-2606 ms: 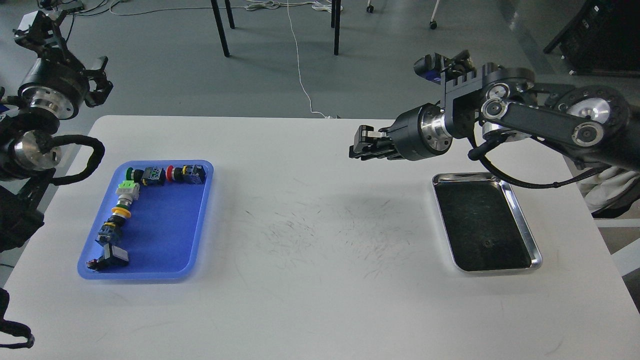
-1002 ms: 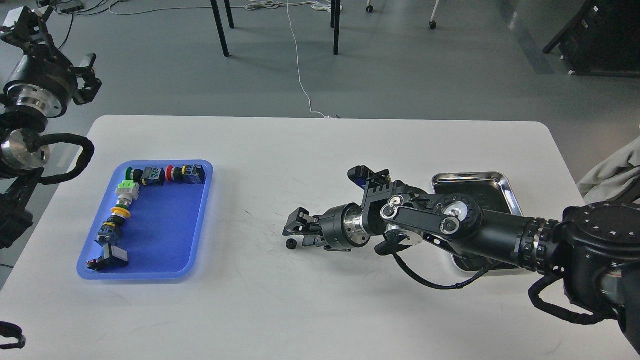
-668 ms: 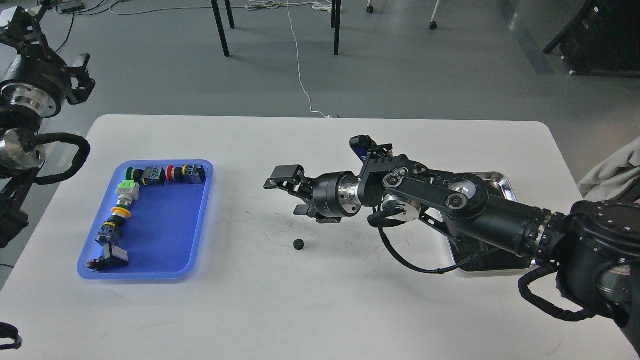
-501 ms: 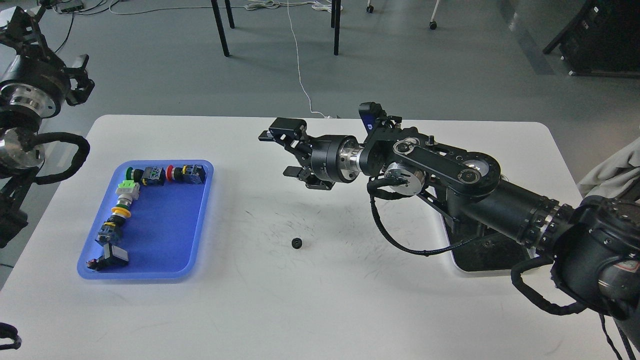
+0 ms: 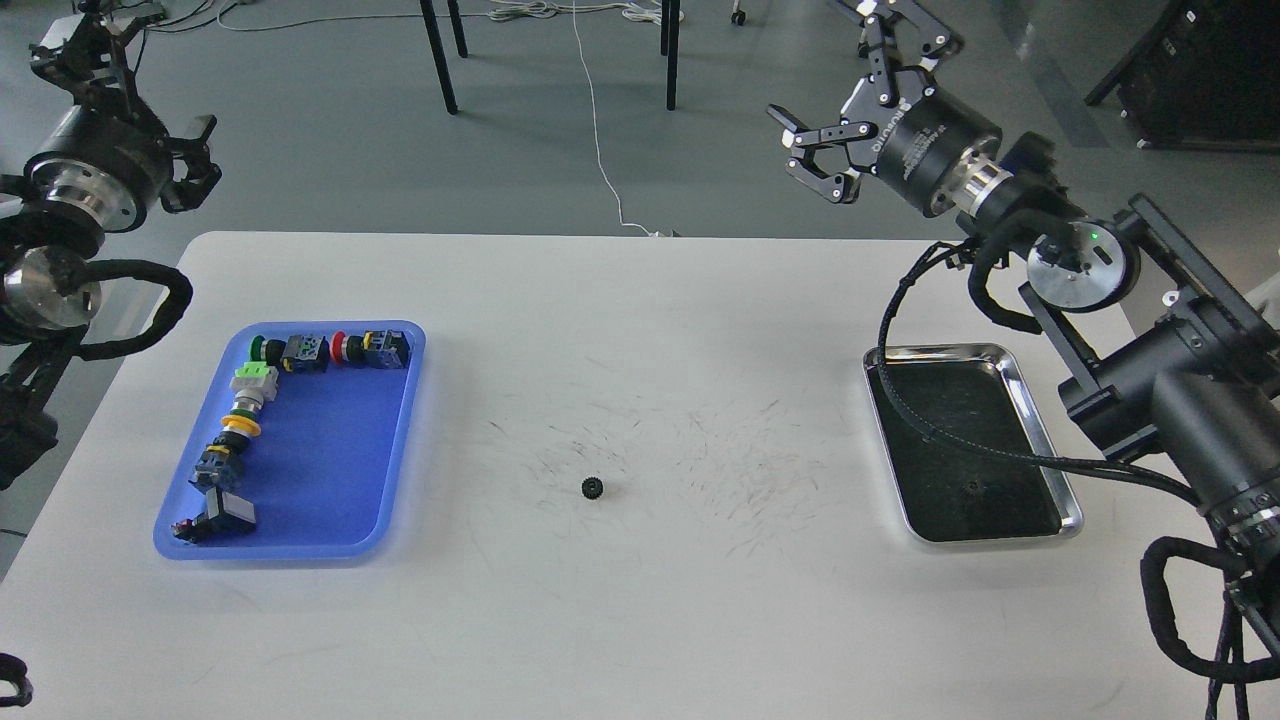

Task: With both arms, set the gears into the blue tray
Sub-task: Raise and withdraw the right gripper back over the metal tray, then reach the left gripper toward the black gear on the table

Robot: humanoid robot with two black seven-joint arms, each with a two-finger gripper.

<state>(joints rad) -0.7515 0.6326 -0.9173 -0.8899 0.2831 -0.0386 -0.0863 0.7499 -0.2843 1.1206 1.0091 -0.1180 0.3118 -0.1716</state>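
Observation:
One tiny black gear lies alone on the white table, near its middle. A second gear rests on the dark bottom of the silver tray at the right. The blue tray sits at the left, with no gear that I can see in it. My right gripper hangs high above the table's far right edge, open and empty. My left gripper is raised beyond the table's far left corner, its two prongs apart and nothing between them.
Several colourful push-button switches line the blue tray's far and left sides. The right arm's cable droops over the silver tray. Chair legs and a white cord are on the floor behind the table.
My right gripper opened and left a gear on the table's middle, then rose and swung back to the far right. The left arm barely shifted.

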